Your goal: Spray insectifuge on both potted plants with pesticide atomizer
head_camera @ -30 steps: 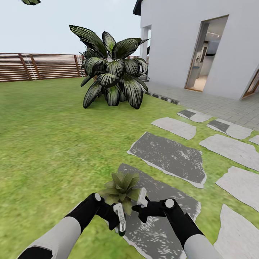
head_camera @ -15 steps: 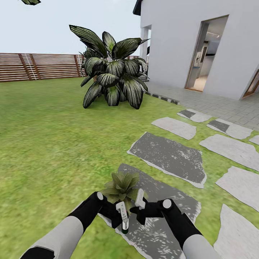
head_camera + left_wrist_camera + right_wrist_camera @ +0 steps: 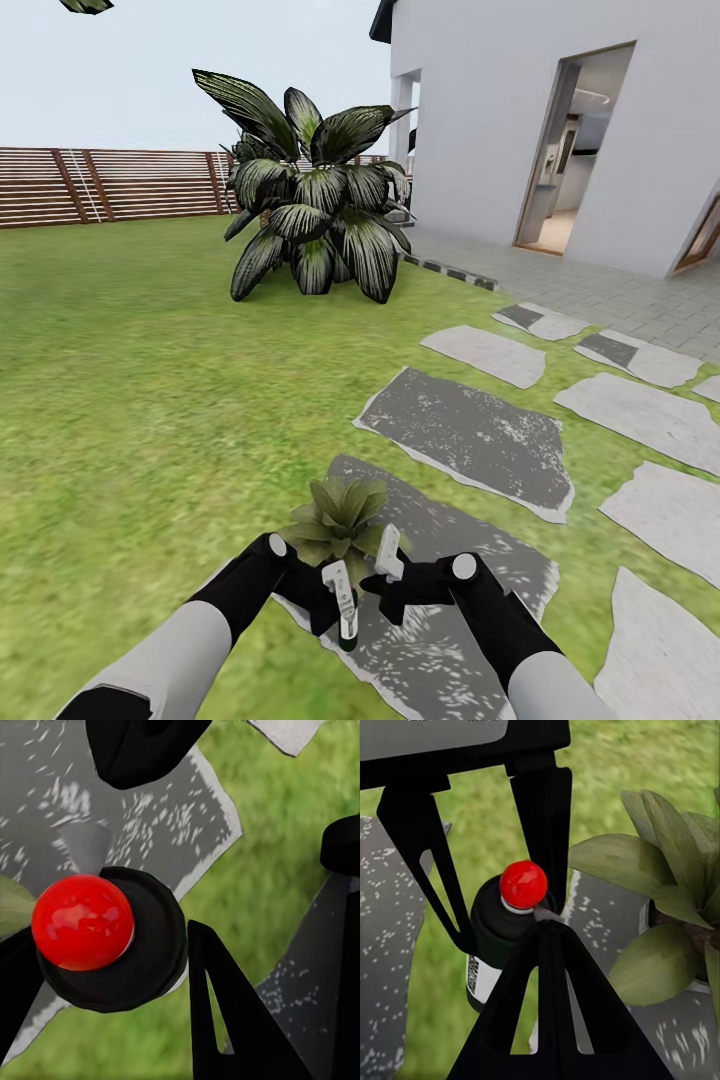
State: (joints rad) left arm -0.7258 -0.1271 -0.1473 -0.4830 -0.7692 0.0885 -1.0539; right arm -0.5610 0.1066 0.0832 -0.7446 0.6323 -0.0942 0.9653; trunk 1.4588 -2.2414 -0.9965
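The pesticide atomizer (image 3: 344,630), a dark bottle with a red tip (image 3: 523,883) and a white label strip, hangs upright in my left gripper (image 3: 338,592), which is shut on its body (image 3: 105,952). My right gripper (image 3: 388,556) is shut, and its joined fingertips (image 3: 544,921) are near but clear of the bottle's neck just under the red tip. One potted plant (image 3: 340,515), a low rosette of pointed green leaves (image 3: 660,870), stands on a grey stepping stone right beyond both grippers. The bottle hangs beside it, over the stone's edge.
Grey stepping stones (image 3: 460,430) run to the right across the lawn (image 3: 150,400) toward a paved strip (image 3: 600,290) and a white house with an open doorway (image 3: 565,150). A big striped, long-leaved plant (image 3: 315,200) stands ahead. A brown slatted fence (image 3: 100,185) closes the back.
Since a second ago the two grippers have drawn slightly closer together, the right one dropping toward the bottle's top. Nothing has moved in the last half second.
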